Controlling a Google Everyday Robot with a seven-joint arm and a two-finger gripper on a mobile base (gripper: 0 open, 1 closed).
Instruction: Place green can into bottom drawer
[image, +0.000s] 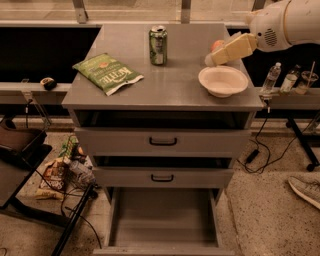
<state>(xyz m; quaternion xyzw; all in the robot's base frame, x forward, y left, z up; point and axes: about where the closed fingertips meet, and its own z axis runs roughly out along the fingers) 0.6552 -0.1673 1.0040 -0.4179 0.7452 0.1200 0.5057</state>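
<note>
Barely started, we judge: green can (158, 45) stands upright, untouched. Gripper (214, 58) hovers right of the can, over the white bowl (223, 81) (how far open, we can't tell). Bottom drawer (162, 220), far below the can, is pulled open; grasping and placing are left.

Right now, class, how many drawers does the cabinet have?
3: the top drawer and middle drawer are shut, the bottom drawer is pulled open. The gripper hovers near the bowl, right of the green can.
</note>
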